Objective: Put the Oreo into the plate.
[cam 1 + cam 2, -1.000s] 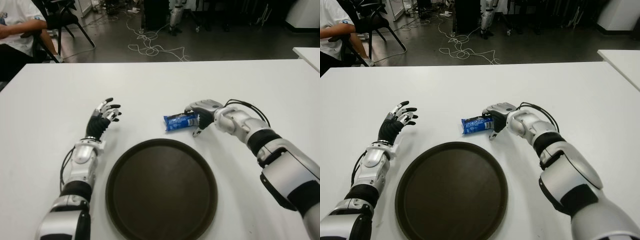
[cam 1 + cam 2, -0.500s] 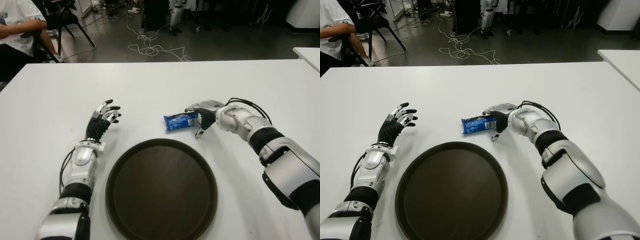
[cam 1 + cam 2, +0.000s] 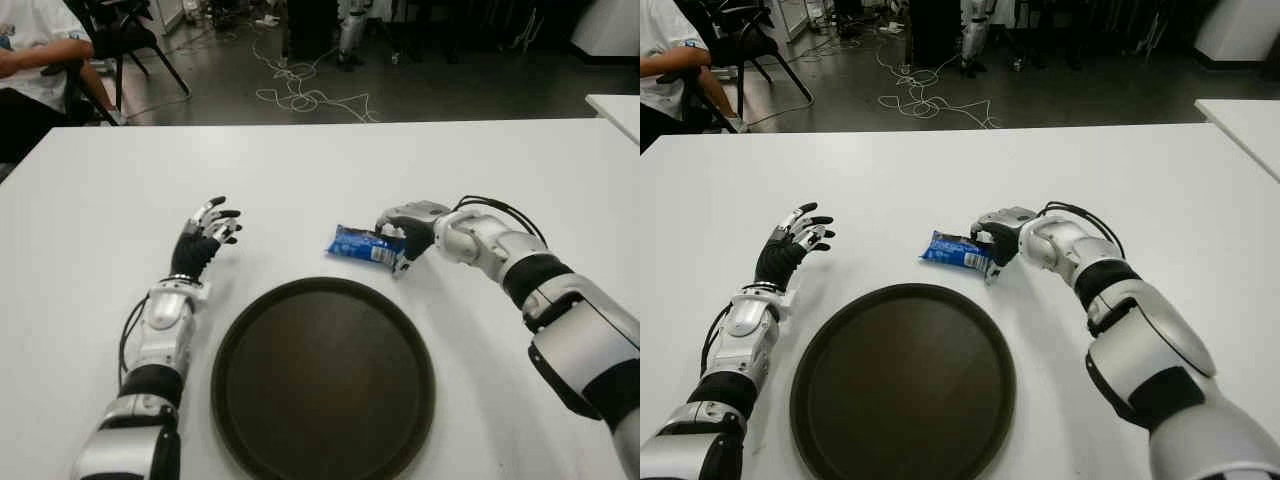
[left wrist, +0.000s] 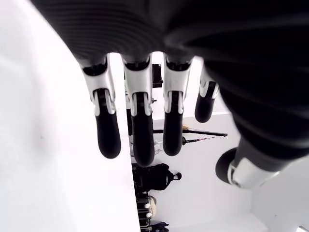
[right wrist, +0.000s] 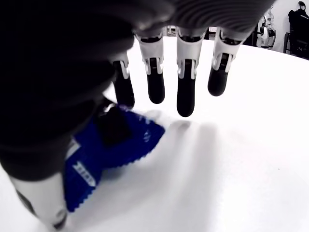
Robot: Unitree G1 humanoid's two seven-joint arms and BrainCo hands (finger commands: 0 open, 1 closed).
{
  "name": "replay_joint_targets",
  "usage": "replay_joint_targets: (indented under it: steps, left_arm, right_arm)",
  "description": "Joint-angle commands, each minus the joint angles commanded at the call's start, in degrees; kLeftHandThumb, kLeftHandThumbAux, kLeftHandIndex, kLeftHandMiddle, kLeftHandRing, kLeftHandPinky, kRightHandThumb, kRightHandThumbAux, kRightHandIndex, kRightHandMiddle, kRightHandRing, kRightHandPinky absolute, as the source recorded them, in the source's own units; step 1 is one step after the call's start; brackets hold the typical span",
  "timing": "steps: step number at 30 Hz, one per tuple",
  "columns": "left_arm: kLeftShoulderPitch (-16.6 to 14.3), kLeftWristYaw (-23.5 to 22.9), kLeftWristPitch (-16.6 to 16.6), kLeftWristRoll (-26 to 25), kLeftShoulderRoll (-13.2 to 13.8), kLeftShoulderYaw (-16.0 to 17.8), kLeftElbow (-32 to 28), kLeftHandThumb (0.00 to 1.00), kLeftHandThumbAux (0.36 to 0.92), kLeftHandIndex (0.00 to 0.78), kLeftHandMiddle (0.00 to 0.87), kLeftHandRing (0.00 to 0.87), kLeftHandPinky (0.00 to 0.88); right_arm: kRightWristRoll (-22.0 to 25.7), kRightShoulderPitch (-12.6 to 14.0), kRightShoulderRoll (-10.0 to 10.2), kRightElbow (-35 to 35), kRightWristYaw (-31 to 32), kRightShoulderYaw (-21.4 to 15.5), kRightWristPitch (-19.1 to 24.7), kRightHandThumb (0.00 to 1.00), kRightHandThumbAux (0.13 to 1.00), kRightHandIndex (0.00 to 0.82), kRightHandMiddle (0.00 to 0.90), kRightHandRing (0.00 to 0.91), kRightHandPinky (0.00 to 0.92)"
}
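The white table (image 3: 300, 170) carried a round dark plate (image 3: 322, 378) at its near edge, with nothing in it. The left hand (image 3: 205, 232) showed to the left of the plate, fingers spread and holding nothing. The right hand (image 3: 405, 226) lay beyond the plate's far rim, its thumb and fingers at the right end of the blue Oreo packet (image 3: 366, 247). Compared with half a second earlier, the packet had swung from near level to a slant, its right end nearer the plate. This suggested the hand had only turned the packet on the table and the carry towards the plate was yet to start; the packet remained outside the plate.
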Motion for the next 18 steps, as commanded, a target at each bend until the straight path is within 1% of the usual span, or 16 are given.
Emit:
replay_joint_targets:
  steps: [4, 5, 6, 7, 9, 10, 12, 15, 18]
  left_arm:
    - [0.0, 0.3, -0.1, 0.1, -0.1, 0.0, -0.1, 0.235, 0.594, 0.169, 0.308, 0.335, 0.386]
    - [0.0, 0.4, -0.2, 0.2, -0.1, -0.1, -0.1, 0.239, 0.598, 0.169, 0.309, 0.336, 0.388]
    - [0.1, 0.5, -0.3, 0.2, -0.1, -0.1, -0.2, 0.243, 0.601, 0.170, 0.309, 0.337, 0.389]
    - [0.1, 0.6, -0.4, 0.4, -0.1, -0.1, -0.2, 0.244, 0.601, 0.170, 0.309, 0.337, 0.390]
    - [0.1, 0.8, -0.5, 0.6, 0.0, -0.3, -0.1, 0.236, 0.598, 0.170, 0.309, 0.335, 0.384]
    - [0.1, 0.9, -0.6, 0.7, 0.0, -0.3, 0.0, 0.234, 0.597, 0.170, 0.309, 0.335, 0.383]
    - [0.1, 1.0, -0.7, 0.8, -0.1, -0.4, 0.0, 0.231, 0.593, 0.167, 0.308, 0.335, 0.381]
    - [0.1, 1.0, -0.8, 0.7, -0.2, -0.4, 0.0, 0.238, 0.598, 0.166, 0.308, 0.336, 0.385]
    - [0.0, 0.8, -0.7, 0.5, -0.3, -0.3, 0.0, 0.239, 0.597, 0.166, 0.308, 0.335, 0.382]
  right_arm:
    - [0.0, 0.2, -0.3, -0.1, -1.3, -0.3, -0.8, 0.000, 0.720, 0.278, 0.276, 0.272, 0.222]
    - [0.0, 0.2, -0.4, -0.2, -1.8, -0.3, -1.2, 0.000, 0.751, 0.326, 0.334, 0.328, 0.294]
    - [-0.1, 0.2, -0.5, -0.2, -2.1, -0.3, -1.4, 0.000, 0.771, 0.358, 0.371, 0.364, 0.340]
    - [-0.3, 0.2, -0.5, -0.2, -2.7, -0.2, -1.7, 0.000, 0.778, 0.369, 0.384, 0.376, 0.357]
    - [-0.5, 0.3, -0.7, -0.2, -3.9, -0.1, -2.4, 0.021, 0.823, 0.435, 0.493, 0.493, 0.468]
    - [-0.6, 0.3, -0.8, -0.2, -4.5, -0.1, -2.8, 0.028, 0.830, 0.446, 0.513, 0.514, 0.486]
    - [-0.5, 0.4, -0.9, -0.2, -5.3, -0.1, -3.4, 0.071, 0.840, 0.484, 0.592, 0.592, 0.558]
    - [-0.6, 0.5, -1.0, -0.1, -6.2, 0.0, -3.9, 0.109, 0.841, 0.506, 0.639, 0.635, 0.589]
    - [-0.7, 0.5, -1.1, 0.0, -6.9, 0.0, -4.1, 0.129, 0.837, 0.516, 0.660, 0.655, 0.602]
